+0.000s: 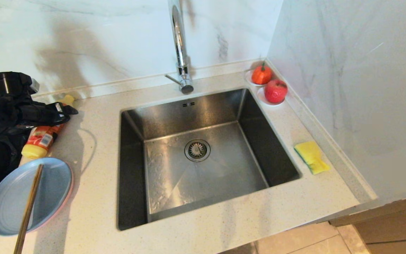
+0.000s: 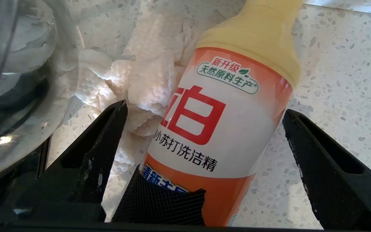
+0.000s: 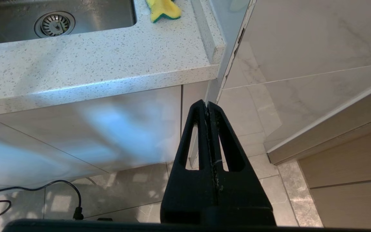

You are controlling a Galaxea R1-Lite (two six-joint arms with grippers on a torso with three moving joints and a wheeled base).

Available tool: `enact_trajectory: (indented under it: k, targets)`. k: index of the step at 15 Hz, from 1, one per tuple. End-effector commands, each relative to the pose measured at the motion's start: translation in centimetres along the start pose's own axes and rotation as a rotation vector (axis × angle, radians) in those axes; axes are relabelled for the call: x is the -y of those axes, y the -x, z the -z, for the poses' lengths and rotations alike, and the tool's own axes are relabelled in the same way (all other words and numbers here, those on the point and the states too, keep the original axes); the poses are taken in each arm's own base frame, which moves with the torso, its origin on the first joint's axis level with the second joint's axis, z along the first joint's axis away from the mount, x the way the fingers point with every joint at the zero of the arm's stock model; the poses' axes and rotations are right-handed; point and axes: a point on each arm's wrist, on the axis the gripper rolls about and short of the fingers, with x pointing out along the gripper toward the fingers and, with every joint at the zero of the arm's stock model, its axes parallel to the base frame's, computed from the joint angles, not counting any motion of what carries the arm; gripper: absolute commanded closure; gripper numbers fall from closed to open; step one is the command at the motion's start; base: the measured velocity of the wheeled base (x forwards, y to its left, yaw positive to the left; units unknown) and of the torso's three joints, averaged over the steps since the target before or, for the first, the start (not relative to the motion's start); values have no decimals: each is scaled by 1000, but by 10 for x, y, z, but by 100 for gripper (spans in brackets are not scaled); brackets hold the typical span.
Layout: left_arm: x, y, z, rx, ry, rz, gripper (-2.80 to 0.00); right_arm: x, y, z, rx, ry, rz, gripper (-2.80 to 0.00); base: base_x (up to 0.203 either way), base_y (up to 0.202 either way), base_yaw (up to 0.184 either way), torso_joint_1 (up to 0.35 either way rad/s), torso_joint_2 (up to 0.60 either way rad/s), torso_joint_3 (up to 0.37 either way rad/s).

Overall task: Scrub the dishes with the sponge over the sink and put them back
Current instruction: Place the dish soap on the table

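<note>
Left gripper (image 2: 204, 111), jaws spread wide, straddles a detergent bottle (image 2: 224, 129) without clamping it. Right gripper (image 3: 208, 104) hangs pressed together below the countertop (image 3: 92, 64).

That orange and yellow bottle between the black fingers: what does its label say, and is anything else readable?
All on the orange-and-white label of the yellow-shouldered plastic bottle, left wrist view:
"新升级"
"天然原料生产"
Large red "白", its left neighbour cut off
"小苏打洗洁精"
Blue line starting "清新", the rest hidden by a finger pad
The same label in the head view is too small to read. Nothing else carries text.
</note>
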Motion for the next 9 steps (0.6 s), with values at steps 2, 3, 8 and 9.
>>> enact_trajectory:
  k: [2, 3, 8, 9]
  targets:
    - [2, -1, 3, -15, 7, 5, -280, 0, 0, 0, -1, 0, -1, 0, 0, 0, 0, 0, 0, 0]
    - [3, -2, 4, -19, 19, 6, -280, 0, 0, 0, -1, 1, -1, 0, 0, 0, 0, 0, 0, 0]
    - [7, 1, 1, -9, 23, 13, 0, 0, 0, 0, -1, 1, -1, 0, 0, 0, 0, 0, 0, 0]
    - [8, 1, 1, -11, 23, 17, 0, 0, 0, 0, -1, -1, -1, 0, 0, 0, 0, 0, 0, 0]
